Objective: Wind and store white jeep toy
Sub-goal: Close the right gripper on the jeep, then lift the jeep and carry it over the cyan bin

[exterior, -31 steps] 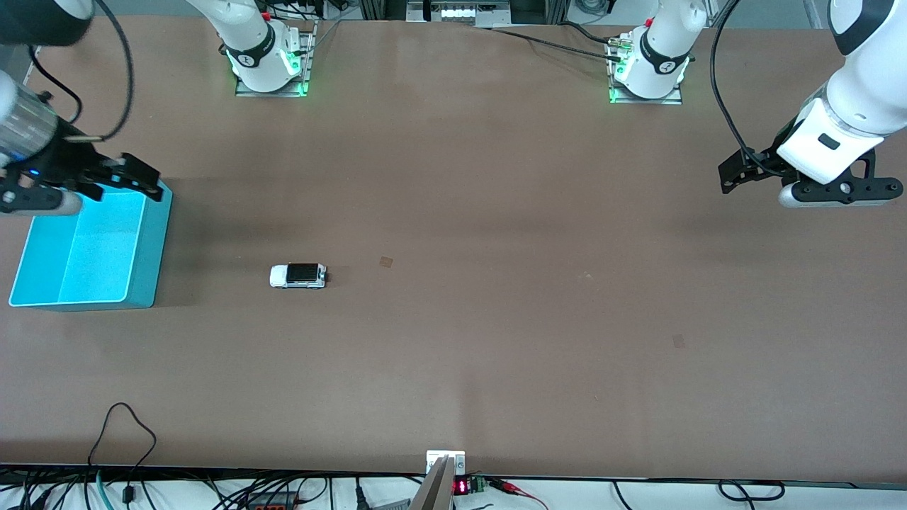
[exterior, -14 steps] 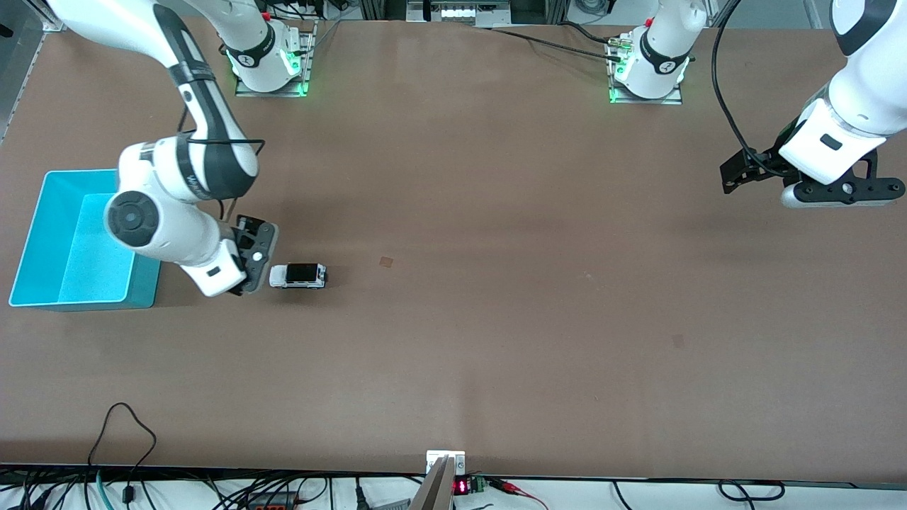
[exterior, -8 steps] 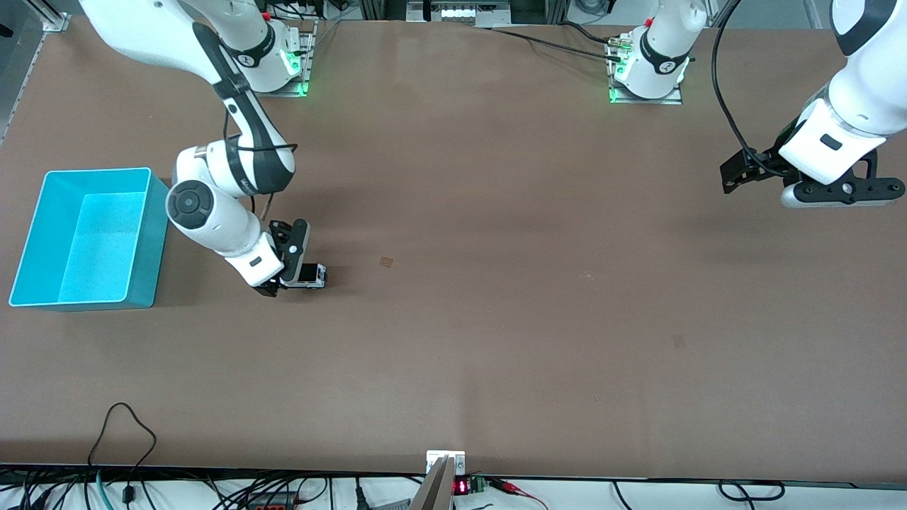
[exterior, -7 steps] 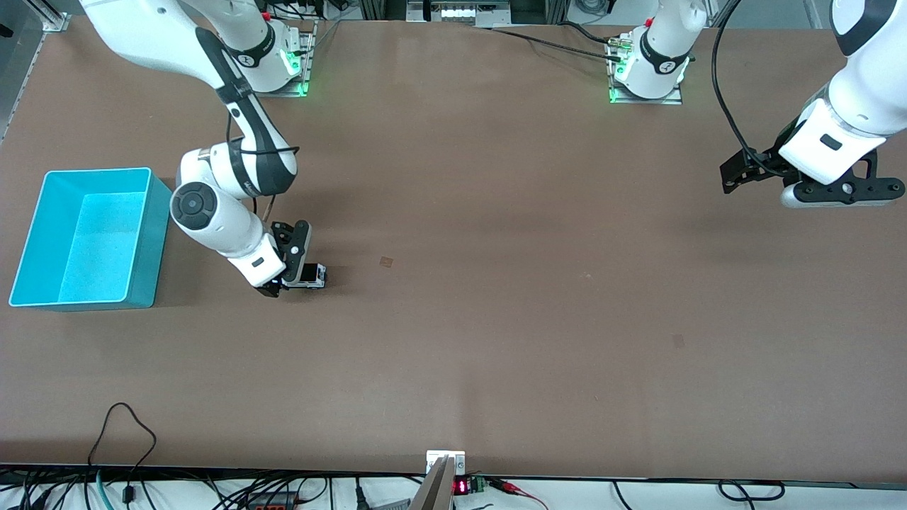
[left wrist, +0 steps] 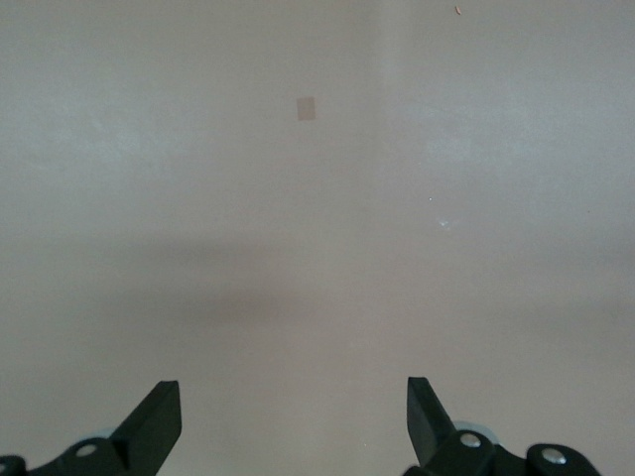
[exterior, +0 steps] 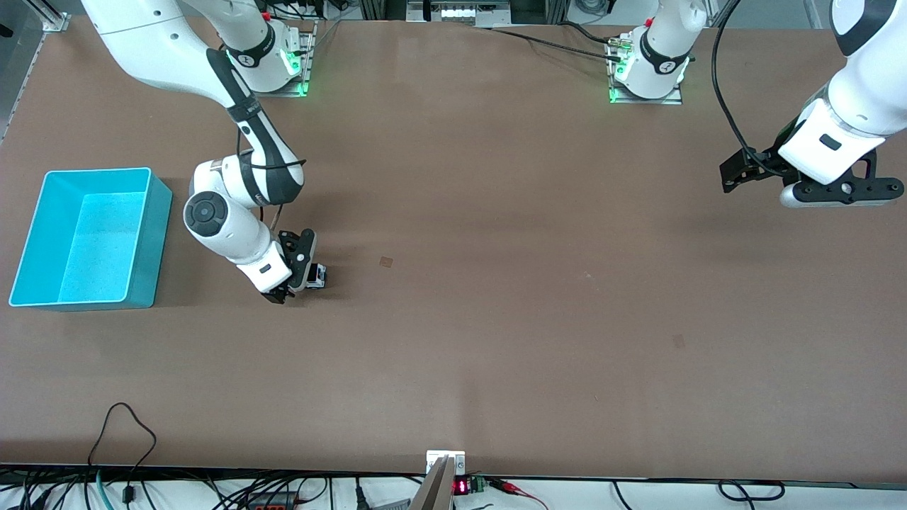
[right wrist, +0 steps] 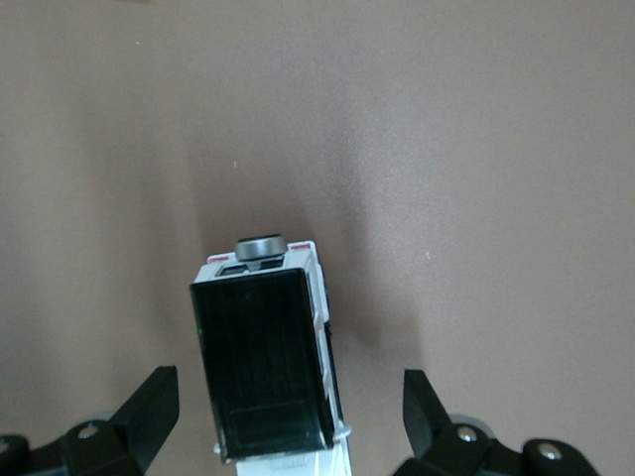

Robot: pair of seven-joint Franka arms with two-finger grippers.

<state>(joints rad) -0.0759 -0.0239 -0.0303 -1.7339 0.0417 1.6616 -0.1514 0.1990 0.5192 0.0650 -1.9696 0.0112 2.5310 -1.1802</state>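
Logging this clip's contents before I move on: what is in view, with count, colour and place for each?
white jeep toy: one, white with black roof, on the table, between the right gripper's open fingers.
bin: one, turquoise, at the right arm's end of the table.
table: one, brown.
right gripper: one, black, open, low over the jeep.
left gripper: one, black, open, waiting over the left arm's end of the table.

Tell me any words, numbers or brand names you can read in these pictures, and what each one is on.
Red lit digits on a small display at the table's edge nearest the front camera: too small to read.
Dark lettering on the right arm's dark wrist band: too blurred to read.
White jeep toy: no readable text on it.
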